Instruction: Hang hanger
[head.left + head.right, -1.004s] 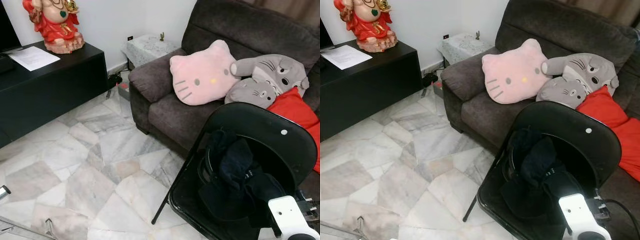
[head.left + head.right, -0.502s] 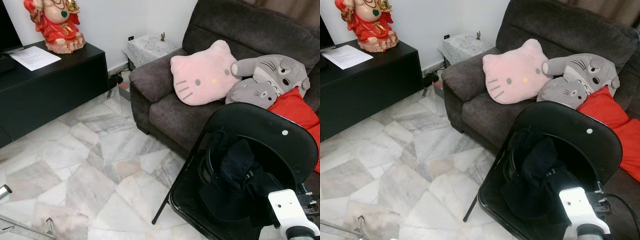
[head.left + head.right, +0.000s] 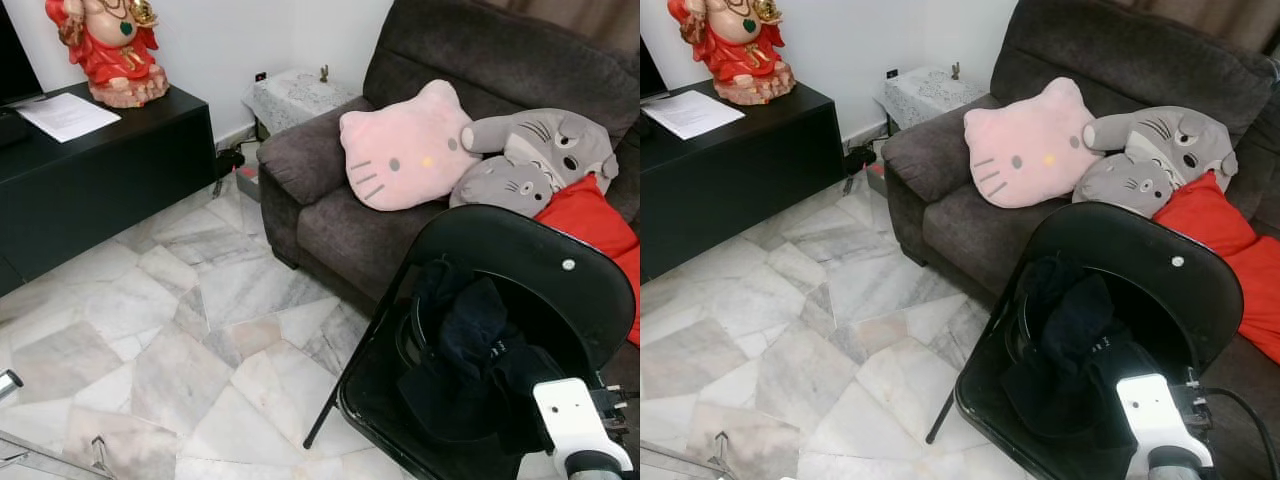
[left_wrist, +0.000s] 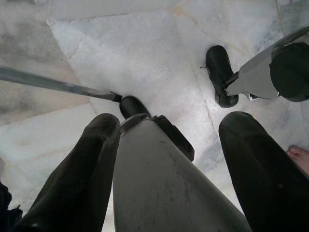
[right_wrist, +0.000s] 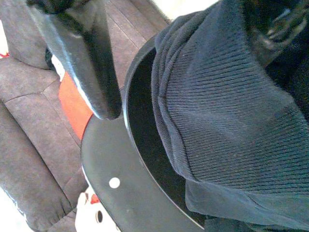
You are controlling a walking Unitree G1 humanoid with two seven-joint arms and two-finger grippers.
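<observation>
Left eye view: a black folding chair is standing on the marble floor just in front of a dark sofa.
Clothes: a heap of dark clothes is lying in a black tub on the chair's seat.
Hanger: it is blending into the dark heap, so I cannot tell where it is lying.
Right gripper: it is reaching over the chair, right up against a dark knit garment. One black finger is showing sharply, and I cannot tell whether the fingers are gripping.
Left gripper: it is hanging low over the floor with its fingers spread apart and holding nothing.
Sofa: a pink cat cushion, two grey plush toys and a red cushion are resting on it.
Cabinet: a red figurine and a sheet of paper are sitting on a black cabinet.
</observation>
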